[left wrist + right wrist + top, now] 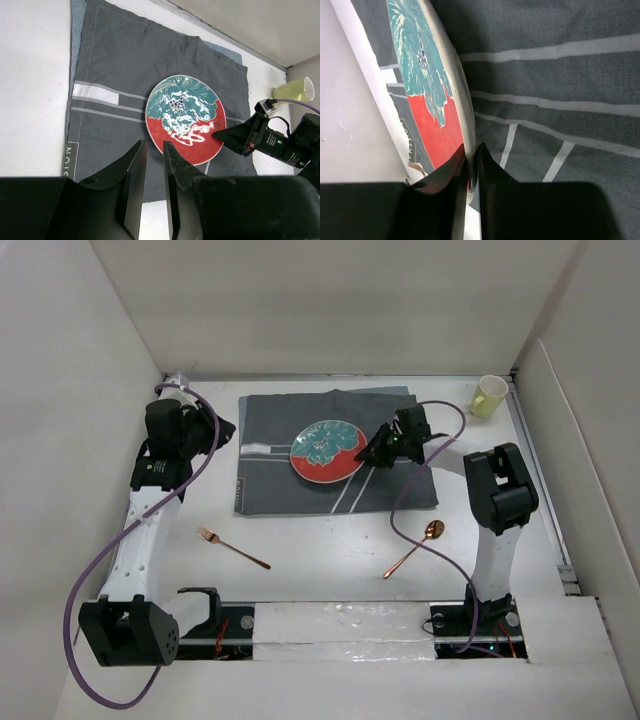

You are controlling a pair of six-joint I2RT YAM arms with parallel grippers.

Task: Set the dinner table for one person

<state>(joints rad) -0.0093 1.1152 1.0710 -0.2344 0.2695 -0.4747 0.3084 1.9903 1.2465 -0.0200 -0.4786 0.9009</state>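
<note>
Item: large flat matte white table (330, 560), filling the workspace. On its far half lies a dark grey striped cloth placemat (270, 440) bearing a round red-and-teal ceramic plate (325, 452). The right gripper (378, 452), nearer arm, has jaws pinched on its right rim. The left gripper (154, 149) sits left of it, jaws narrowly parted, empty. The copper metal fork (233, 548) and copper metal spoon (415, 548) lie nearer the arms' bases, handles converging.

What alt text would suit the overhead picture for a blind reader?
From above, the right pincer grips the rim of a red and teal plate on a grey striped placemat on the white dinner table. A copper fork and spoon lie on the near side; a pale green cup stands far right.
</note>
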